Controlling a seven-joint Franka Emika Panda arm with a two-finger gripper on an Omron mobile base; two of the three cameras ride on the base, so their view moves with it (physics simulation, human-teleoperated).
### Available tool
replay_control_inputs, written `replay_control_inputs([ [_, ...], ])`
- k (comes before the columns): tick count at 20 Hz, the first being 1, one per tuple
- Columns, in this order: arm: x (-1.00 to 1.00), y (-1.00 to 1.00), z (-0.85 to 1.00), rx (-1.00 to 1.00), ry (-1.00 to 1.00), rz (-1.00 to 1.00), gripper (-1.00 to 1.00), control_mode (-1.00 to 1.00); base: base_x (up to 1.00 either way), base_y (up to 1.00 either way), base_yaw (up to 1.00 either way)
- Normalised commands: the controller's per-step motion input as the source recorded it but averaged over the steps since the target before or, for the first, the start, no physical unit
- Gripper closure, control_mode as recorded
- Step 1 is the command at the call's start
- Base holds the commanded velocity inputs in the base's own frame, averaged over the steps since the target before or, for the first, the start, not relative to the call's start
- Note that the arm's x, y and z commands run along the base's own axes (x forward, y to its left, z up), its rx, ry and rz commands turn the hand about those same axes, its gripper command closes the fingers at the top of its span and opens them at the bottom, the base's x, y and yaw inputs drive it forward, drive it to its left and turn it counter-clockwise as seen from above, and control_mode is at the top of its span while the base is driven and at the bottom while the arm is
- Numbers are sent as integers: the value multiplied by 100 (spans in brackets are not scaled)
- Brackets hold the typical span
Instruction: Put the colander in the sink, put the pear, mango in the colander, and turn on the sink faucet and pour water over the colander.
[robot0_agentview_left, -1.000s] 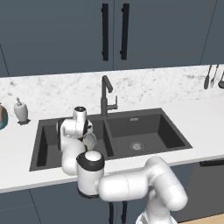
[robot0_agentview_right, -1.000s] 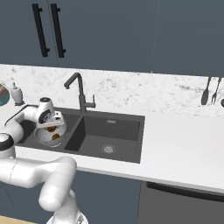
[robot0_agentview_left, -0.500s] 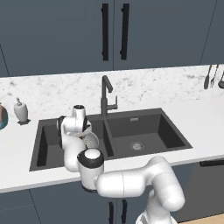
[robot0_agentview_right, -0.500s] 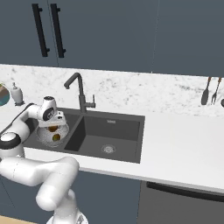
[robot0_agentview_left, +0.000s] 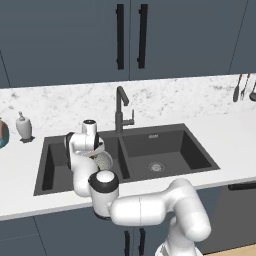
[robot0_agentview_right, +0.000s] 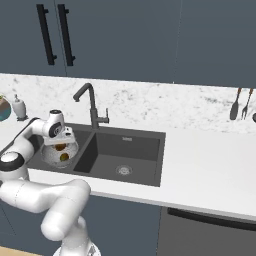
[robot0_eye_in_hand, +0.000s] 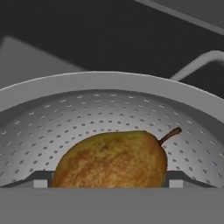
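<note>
I have the colander (robot0_agentview_right: 60, 152) sitting in the sink's (robot0_agentview_left: 165, 145) left basin, and my fingers (robot0_eye_in_hand: 43, 178) grip the pear (robot0_eye_in_hand: 111, 159) inside its bowl. In the right base view two fruits seem to lie in it, so I judge the faucet (robot0_agentview_left: 121, 107) and water remain.

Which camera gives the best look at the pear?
The hand view: the pear lies close up inside the colander, stem visible. The right base view shows only small fruit blobs in the colander; the left base view shows the arm over it.
</note>
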Motion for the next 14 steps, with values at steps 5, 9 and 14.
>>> replay_control_inputs([
  [5,-20,0,0,0,0,0,-100,-100,0,0,0],
  [9,-28,3,4,0,0,0,-100,-100,0,0,0],
  [14,-34,14,13,0,0,0,-100,-100,0,0,0],
])
